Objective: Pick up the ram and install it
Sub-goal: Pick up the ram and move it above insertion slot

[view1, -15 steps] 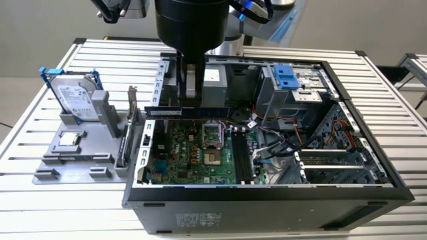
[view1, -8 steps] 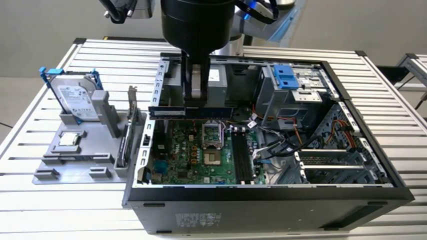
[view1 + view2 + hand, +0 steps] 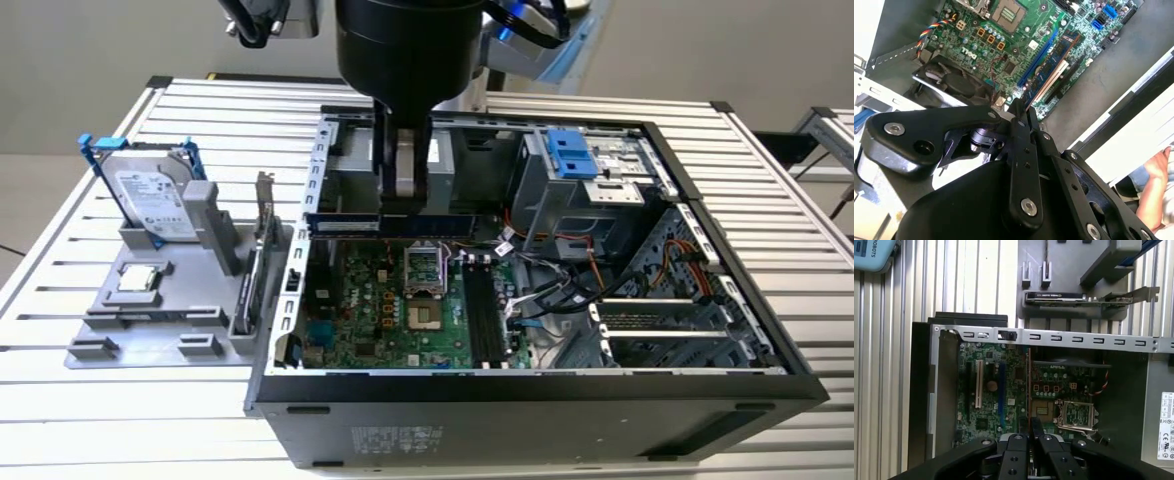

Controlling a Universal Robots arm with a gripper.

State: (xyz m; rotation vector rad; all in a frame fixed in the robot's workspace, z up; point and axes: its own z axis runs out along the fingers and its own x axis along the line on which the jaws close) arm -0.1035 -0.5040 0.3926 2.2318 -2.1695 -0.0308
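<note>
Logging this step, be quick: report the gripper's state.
The gripper is closed, holding the ram above the motherboard.

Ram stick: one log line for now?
gripper shut on long flat blue ram stick | held level over green motherboard inside open black case | not yet seated

Ram blue with dark chips, motherboard green, gripper black, case black, table ribbed white, holder grey

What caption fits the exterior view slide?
Gripper holds the ram over the motherboard in the open computer case.
</note>
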